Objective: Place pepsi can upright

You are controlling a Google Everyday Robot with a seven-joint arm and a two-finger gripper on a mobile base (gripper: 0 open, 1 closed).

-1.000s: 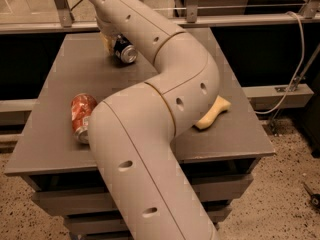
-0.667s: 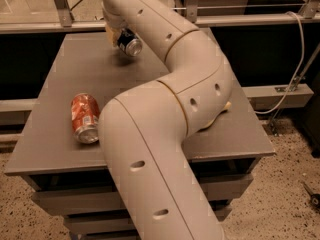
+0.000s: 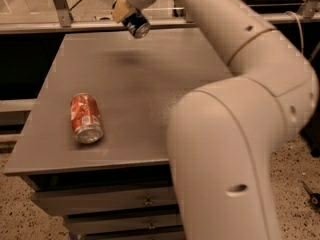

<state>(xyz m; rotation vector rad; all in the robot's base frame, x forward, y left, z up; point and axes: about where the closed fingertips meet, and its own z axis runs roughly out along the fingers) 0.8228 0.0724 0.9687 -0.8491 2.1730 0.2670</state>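
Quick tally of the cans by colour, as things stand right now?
Dark blue: 1, the pepsi can, held tilted in the gripper above the table's far edge.
Red-orange: 1, the red-orange can, lying on its side on the table.
Total: 2

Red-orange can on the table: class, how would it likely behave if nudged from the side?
The red-orange can lies on its side on the table, so it would probably roll. Its round metal wall looks smooth, likely slippery. The gripper, at the far edge, holds the pepsi can aloft.
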